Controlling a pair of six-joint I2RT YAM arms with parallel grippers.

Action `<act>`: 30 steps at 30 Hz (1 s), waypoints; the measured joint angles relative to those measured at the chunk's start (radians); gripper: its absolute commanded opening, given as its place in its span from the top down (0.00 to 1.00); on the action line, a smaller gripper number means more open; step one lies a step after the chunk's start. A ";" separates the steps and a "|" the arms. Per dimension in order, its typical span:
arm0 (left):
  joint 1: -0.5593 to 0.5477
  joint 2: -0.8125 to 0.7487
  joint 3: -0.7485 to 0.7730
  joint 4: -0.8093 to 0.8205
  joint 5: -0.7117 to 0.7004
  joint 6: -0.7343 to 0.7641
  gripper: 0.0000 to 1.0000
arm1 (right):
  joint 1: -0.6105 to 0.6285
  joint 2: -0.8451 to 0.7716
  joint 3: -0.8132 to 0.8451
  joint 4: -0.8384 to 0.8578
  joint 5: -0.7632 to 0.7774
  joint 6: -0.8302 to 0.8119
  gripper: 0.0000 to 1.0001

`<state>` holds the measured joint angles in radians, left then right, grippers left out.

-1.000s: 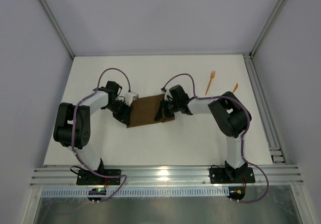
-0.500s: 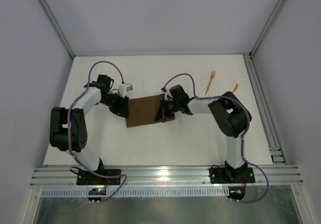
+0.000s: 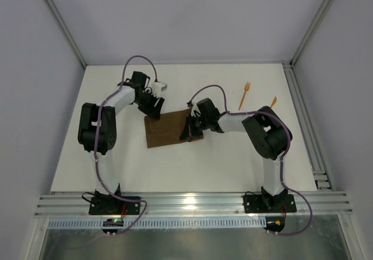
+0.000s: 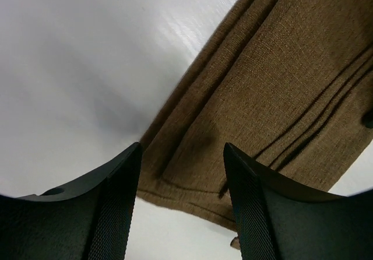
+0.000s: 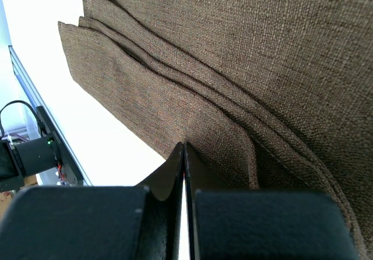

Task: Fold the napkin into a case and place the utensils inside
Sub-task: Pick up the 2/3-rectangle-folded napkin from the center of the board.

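Napkin [image 3: 169, 129] lay folded in layers. Left gripper [image 4: 182, 155] spread, empty, over napkin's far-left corner. Right gripper [image 5: 184, 146] pressed together, tips on napkin's right end. Utensils [image 3: 244, 95] well right of napkin.

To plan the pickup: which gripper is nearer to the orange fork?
Right. The right gripper rests on the napkin's right end, fork beyond it; the left gripper hovers at the far-left corner.

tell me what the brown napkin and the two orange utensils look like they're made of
Napkin: woven cloth, matte, dark brown; the coarse thread grid and soft layered folds show close up. Fork and pointed piece: probably plastic, thin and evenly bright orange; too small to judge the finish.
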<state>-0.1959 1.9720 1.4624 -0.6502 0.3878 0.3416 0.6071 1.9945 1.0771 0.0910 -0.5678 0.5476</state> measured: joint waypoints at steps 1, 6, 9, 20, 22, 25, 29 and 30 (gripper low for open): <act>-0.010 0.027 0.007 -0.008 -0.001 0.008 0.39 | 0.000 0.000 0.000 0.000 0.000 0.000 0.97; -0.021 0.079 0.039 -0.058 0.016 0.056 0.51 | -0.002 -0.001 0.001 -0.004 0.003 -0.009 0.97; -0.021 0.079 0.037 -0.076 0.016 0.077 0.63 | -0.002 -0.002 0.001 -0.005 0.003 -0.014 0.97; -0.083 -0.024 -0.100 -0.034 -0.052 0.116 0.98 | -0.002 -0.004 0.002 -0.010 0.004 -0.019 0.97; -0.105 -0.085 -0.149 -0.014 -0.084 0.120 0.98 | -0.002 -0.005 0.002 -0.012 0.006 -0.019 0.97; -0.145 -0.183 -0.210 0.023 -0.138 0.134 0.99 | -0.002 -0.005 0.002 -0.012 0.007 -0.018 0.97; -0.217 -0.286 -0.271 0.070 -0.209 0.154 0.98 | -0.002 -0.005 0.002 -0.011 0.007 -0.012 0.97; -0.233 -0.300 -0.282 0.076 -0.224 0.161 0.98 | -0.002 -0.005 0.002 -0.010 0.008 -0.008 0.97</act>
<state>-0.4290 1.6718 1.1809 -0.5739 0.1642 0.5022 0.6056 1.9896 1.0790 0.0814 -0.5602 0.5392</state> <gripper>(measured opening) 0.023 0.031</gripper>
